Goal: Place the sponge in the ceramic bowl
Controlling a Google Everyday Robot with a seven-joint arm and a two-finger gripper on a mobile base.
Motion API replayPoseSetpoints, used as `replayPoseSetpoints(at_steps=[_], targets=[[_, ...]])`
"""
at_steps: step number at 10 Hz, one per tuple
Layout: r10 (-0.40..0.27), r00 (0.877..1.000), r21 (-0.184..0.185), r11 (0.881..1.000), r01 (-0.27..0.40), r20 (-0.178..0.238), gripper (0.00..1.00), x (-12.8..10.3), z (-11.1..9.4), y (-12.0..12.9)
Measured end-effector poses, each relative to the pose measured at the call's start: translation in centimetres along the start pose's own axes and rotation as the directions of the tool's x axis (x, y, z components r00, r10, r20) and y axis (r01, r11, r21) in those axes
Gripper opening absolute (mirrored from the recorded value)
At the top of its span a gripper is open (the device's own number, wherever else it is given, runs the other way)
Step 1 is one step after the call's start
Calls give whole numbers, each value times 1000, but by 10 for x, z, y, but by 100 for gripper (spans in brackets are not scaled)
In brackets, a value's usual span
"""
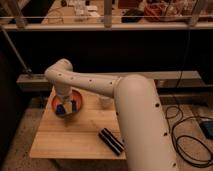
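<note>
Gripper hangs directly over the round orange-red ceramic bowl. The small white sponge is between its fingers, above the rim. The gripper still holds it.

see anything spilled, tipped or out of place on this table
Nothing stands out. The claw is above the ceramic bowl with the sponge; the black ribbed bar lies flat on the table.

Holding the tool above the ceramic bowl, upper left of the counter; lying lower right, a ribbed bar.
</note>
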Motion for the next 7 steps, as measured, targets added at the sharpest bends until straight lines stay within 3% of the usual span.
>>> replayPoseSetpoints(at_steps=[7], targets=[[30,1000,7,1000,-30,-1,14,-2,-1,-1]])
